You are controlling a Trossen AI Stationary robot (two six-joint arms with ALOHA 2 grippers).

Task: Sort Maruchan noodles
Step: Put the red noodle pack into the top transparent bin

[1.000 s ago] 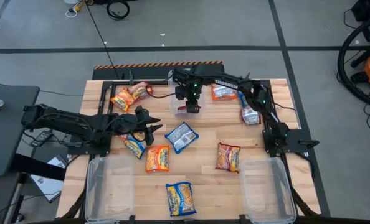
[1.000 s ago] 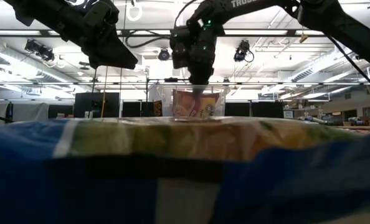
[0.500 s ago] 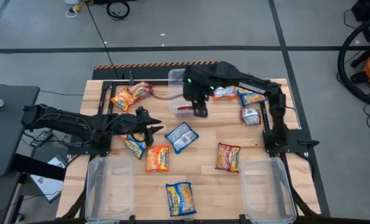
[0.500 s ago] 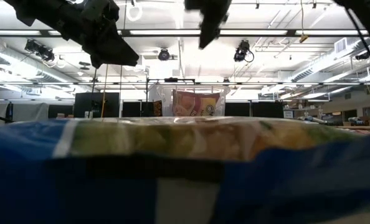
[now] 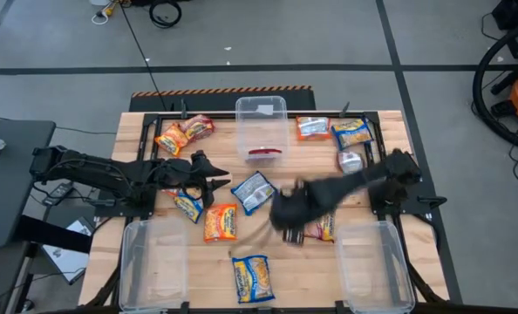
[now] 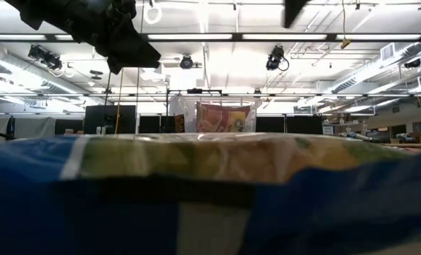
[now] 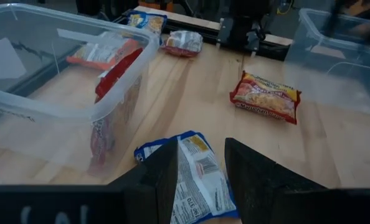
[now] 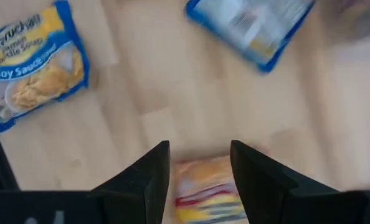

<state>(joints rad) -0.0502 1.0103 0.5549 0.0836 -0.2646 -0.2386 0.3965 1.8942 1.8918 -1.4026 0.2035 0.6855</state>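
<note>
Your right hand [image 5: 287, 215] hangs blurred over the middle of the wooden bench [image 5: 364, 174], fingers parted and empty above a flat red plastic noodle packet [image 8: 207, 190]. Your left hand [image 5: 214, 179] waits open at the left, just beside a blue noodle packet lying face down [image 7: 200, 174]. One red packet [image 5: 263, 153] lies in the clear plastic bin [image 5: 261, 109] at the far edge; the other packets lie scattered on the bench.
</note>
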